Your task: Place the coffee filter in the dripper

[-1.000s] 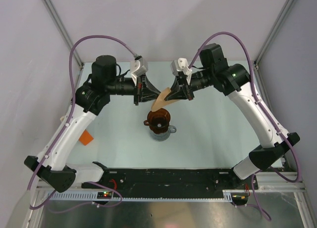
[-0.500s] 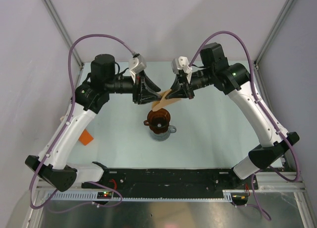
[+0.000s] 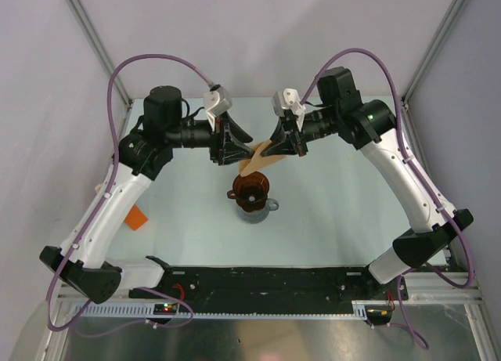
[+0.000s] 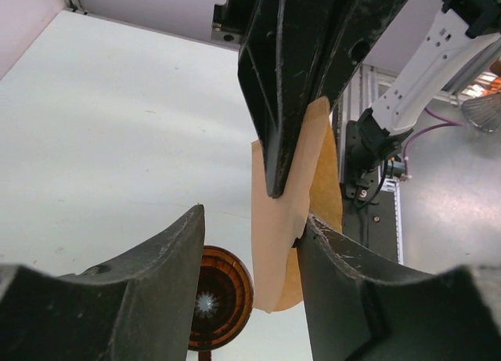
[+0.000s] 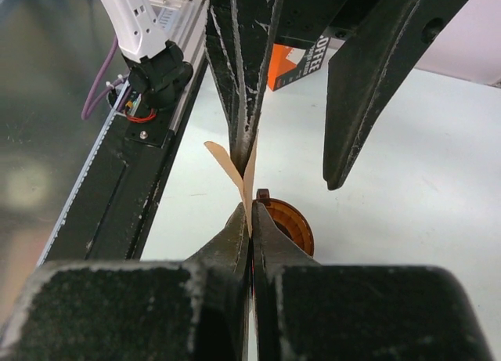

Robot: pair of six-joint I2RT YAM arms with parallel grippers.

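Note:
The light-tan coffee filter (image 3: 253, 164) hangs in the air just above the dripper (image 3: 251, 190), a reddish-brown cone on a glass jug. My right gripper (image 3: 273, 147) is shut on the filter's upper edge (image 5: 249, 212). My left gripper (image 3: 241, 148) faces it, open. In the right wrist view one left finger (image 5: 244, 79) sits between the filter's two parted layers (image 5: 228, 167), the other finger (image 5: 364, 95) stands apart. The left wrist view shows the filter (image 4: 275, 243) between my open fingers (image 4: 348, 286), with the dripper (image 4: 223, 298) below.
A small orange box (image 3: 137, 218) lies on the table at the left, also in the right wrist view (image 5: 301, 59). The glass jug (image 3: 262, 211) under the dripper stands mid-table. Black base rail (image 3: 258, 281) runs along the near edge.
My left gripper has opened from shut, its fingers spreading at the filter's edge. The right gripper and filter have stayed almost in place.

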